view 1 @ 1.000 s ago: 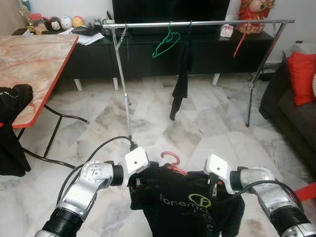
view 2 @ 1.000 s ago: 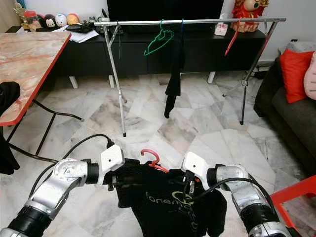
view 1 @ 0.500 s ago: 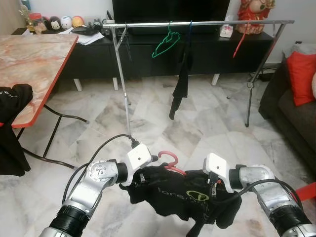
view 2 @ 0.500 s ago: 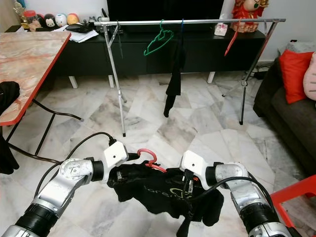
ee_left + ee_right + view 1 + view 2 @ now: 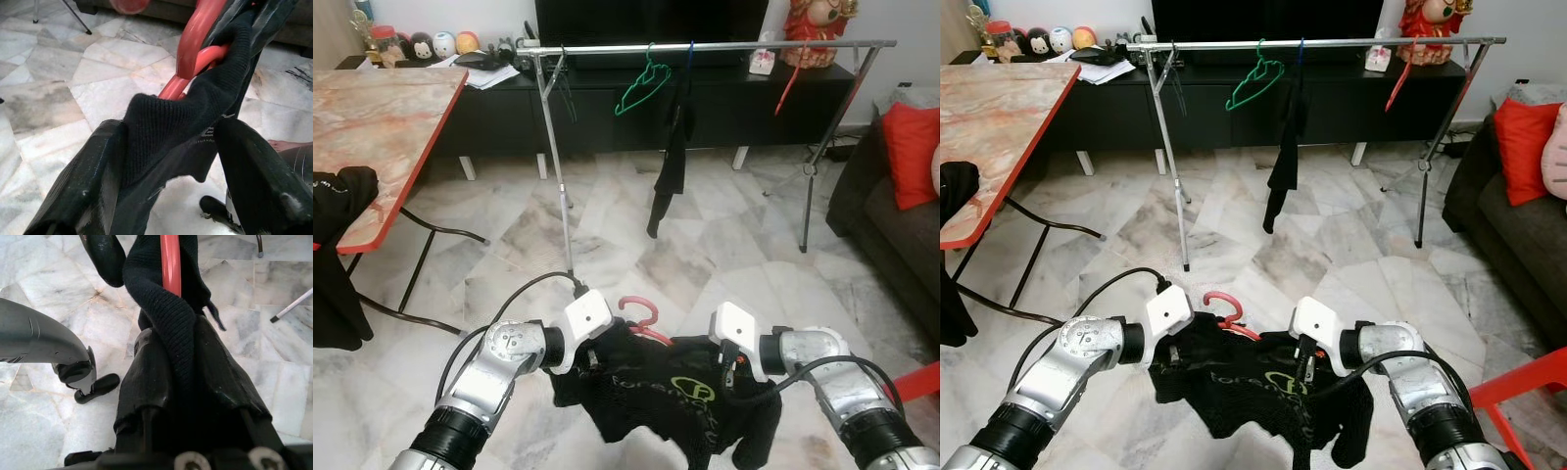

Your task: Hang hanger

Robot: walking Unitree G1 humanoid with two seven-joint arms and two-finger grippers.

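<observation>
Right hand pinches a black shirt [image 5: 671, 397] on a red hanger [image 5: 641, 318], left hand [image 5: 166, 161] open around the collar, above the marble floor [image 5: 705, 245].

marble table [image 5: 382, 127], red cushion [image 5: 913, 152], green hanger [image 5: 642, 88]

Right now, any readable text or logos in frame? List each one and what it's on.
"fone..." in pale letters beside a green round logo, on the black shirt between the left claw and the right claw; the remaining letters are crumpled and cannot be read.
Papers on the black cabinet: too small to read.
Nothing else legible.
</observation>
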